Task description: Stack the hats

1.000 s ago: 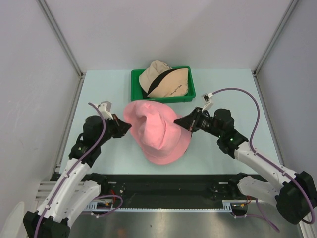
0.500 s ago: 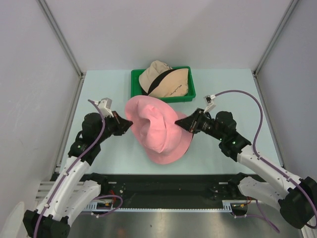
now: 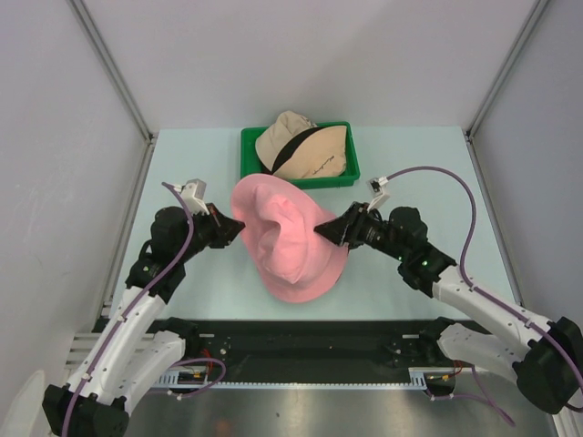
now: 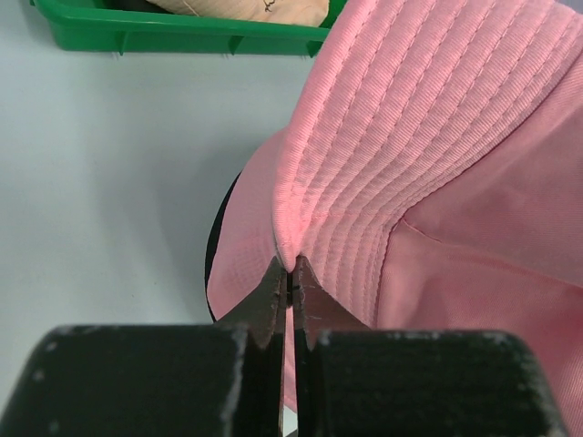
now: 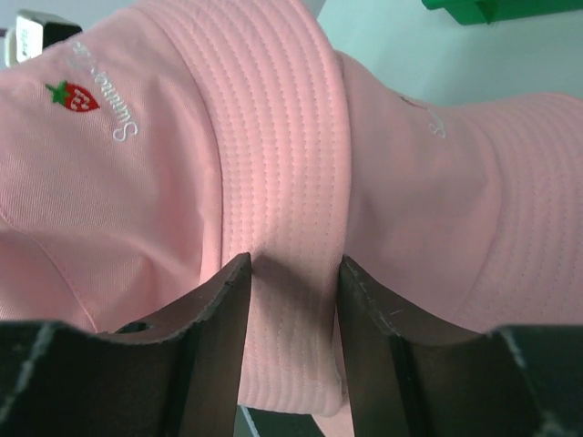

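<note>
Both jaws are acting on the pink hat (image 3: 291,244): left gripper (image 4: 290,284) pinching its brim at nine o'clock, right gripper (image 5: 293,289) straddling the brim, spread. The hat is already held up; next, closing the right gripper on the brim, then releasing the hat onto the pink one beneath it.

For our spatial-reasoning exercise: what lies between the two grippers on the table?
The soft pink fabric bucket hat spans the gap between left gripper and right gripper, shown in the top external view.

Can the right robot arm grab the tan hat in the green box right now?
Probably not: the right gripper has pink hat brim between its fingers, and that hat lies between it and the beige hat.
</note>
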`<action>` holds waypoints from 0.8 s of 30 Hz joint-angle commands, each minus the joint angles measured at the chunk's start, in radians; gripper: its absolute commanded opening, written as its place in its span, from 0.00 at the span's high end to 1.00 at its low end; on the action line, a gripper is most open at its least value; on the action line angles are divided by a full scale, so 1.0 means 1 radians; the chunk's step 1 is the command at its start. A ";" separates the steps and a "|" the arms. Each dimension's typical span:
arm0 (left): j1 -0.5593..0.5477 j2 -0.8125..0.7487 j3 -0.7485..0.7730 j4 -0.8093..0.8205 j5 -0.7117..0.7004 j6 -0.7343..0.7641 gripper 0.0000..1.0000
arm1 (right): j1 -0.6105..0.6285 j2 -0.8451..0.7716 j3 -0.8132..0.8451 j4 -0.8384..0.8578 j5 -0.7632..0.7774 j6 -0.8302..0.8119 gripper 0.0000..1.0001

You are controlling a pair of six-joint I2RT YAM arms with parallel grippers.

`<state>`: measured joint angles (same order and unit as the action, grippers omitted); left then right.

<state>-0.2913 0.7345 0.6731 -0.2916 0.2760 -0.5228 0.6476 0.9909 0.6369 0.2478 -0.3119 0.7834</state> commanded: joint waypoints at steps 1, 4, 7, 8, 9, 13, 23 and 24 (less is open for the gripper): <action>0.007 -0.007 0.002 0.043 0.008 0.003 1.00 | 0.066 -0.055 0.073 -0.096 0.140 -0.104 0.52; 0.009 -0.006 0.003 0.039 0.002 0.006 1.00 | 0.092 -0.072 0.092 -0.134 0.194 -0.136 0.45; 0.007 -0.006 0.002 0.034 -0.008 0.012 1.00 | 0.116 -0.087 0.102 -0.145 0.232 -0.153 0.41; 0.007 -0.004 0.002 0.031 -0.011 0.012 1.00 | 0.124 -0.090 0.104 -0.145 0.240 -0.157 0.41; 0.007 -0.003 0.000 0.031 -0.012 0.014 1.00 | 0.129 -0.092 0.106 -0.150 0.249 -0.161 0.42; 0.007 -0.004 -0.003 0.031 -0.015 0.017 1.00 | 0.139 -0.090 0.106 -0.147 0.250 -0.159 0.49; 0.009 0.006 0.008 0.045 -0.006 0.010 1.00 | 0.145 -0.100 0.093 -0.127 0.261 -0.153 1.00; 0.007 0.011 0.013 0.052 -0.008 0.010 1.00 | 0.146 -0.109 0.095 -0.149 0.301 -0.148 1.00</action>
<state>-0.2913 0.7395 0.6674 -0.2932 0.2653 -0.5220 0.7849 0.9180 0.6983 0.0795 -0.0757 0.6334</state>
